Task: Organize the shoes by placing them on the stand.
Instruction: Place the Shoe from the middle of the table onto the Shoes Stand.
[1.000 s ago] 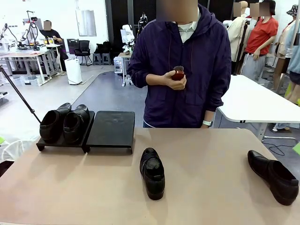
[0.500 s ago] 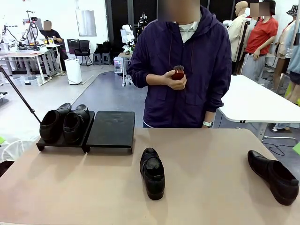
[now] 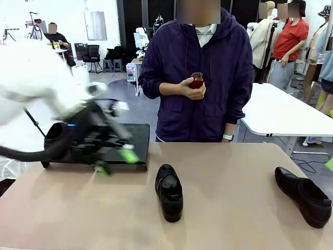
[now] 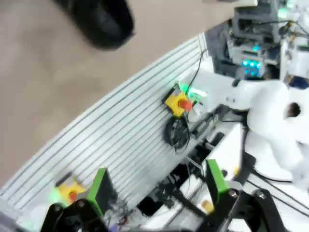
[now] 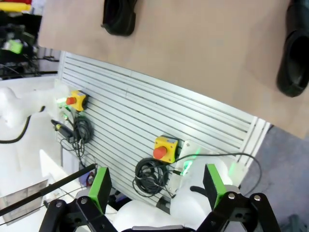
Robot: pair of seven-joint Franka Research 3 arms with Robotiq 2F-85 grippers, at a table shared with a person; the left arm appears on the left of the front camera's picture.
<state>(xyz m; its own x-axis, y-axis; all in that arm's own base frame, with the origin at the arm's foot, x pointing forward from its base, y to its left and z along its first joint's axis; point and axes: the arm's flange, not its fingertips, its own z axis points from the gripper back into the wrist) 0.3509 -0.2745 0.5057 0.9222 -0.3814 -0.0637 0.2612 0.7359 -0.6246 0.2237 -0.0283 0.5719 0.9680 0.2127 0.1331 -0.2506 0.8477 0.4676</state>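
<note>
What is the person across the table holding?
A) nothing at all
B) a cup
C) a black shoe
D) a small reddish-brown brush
D: the person's hand is curled around a small reddish-brown brush, held up in front of the chest.

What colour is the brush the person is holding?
The brush is reddish-brown, best seen in the front view.
</note>
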